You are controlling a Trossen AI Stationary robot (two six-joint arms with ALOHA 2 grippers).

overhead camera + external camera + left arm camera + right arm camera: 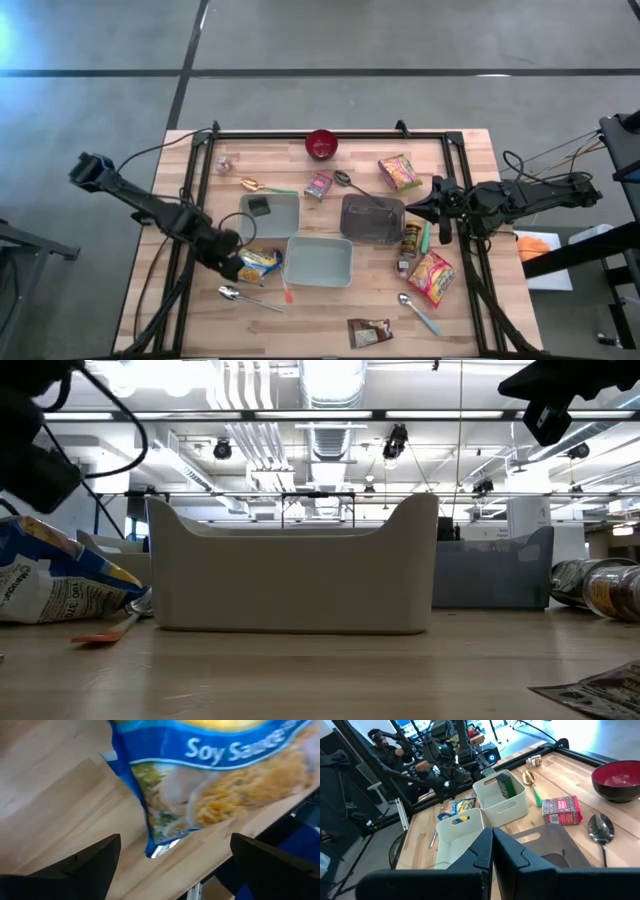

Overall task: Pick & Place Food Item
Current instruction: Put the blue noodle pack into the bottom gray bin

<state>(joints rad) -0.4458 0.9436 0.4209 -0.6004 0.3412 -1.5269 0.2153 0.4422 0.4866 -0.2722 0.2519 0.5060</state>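
Observation:
A blue and yellow noodle packet (260, 262) marked "Soy Sauce" (215, 785) lies flat on the wooden table, just left of a light grey bin (318, 262). My left gripper (238, 266) is at the packet's left end, slanting down. It is open, and its two fingers (90, 860) stand wide apart on either side of the packet's foil corner (161, 850) without touching it. My right gripper (432, 210) waits shut (492, 840) above the table's right side, beside a dark bin (372, 218).
A second light bin (272, 212) with a green item stands behind the packet. A spoon (235, 294) and an orange-handled utensil (286, 292) lie near the front. A red bowl (321, 145), other snack packets (399, 172) (431, 277) (369, 332) and a jar (411, 240) are spread around.

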